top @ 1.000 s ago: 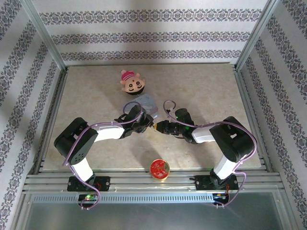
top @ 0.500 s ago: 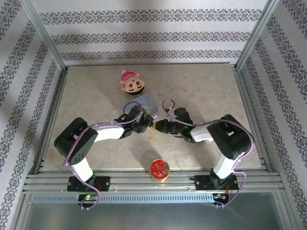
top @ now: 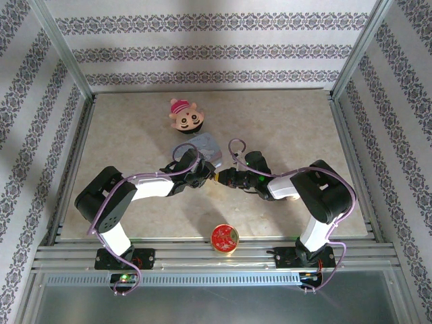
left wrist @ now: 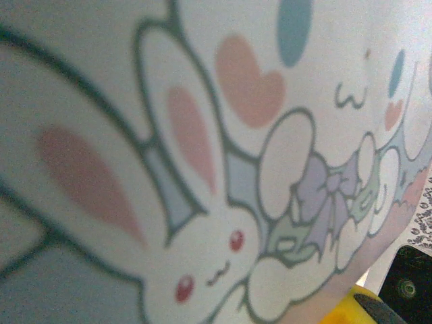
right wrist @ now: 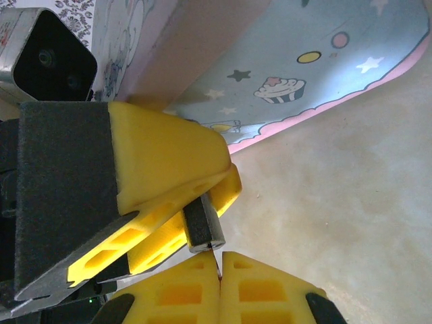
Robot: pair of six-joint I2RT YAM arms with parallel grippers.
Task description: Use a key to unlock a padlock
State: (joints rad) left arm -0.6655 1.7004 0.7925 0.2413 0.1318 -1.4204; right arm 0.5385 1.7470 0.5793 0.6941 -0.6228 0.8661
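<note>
Where the right hand (right wrist: 220, 264) pinches, key (right wrist: 217, 258) barely shows.

Pastel-blue cartoon tin (top: 208, 144) at mid-table, printed with a rabbit, stars and a cupcake. Pink-hatted doll head (top: 186, 117) lies near it, farther back on the beige table (top: 297, 121). Red round disc (top: 224, 238) sits at the near edge.
</note>
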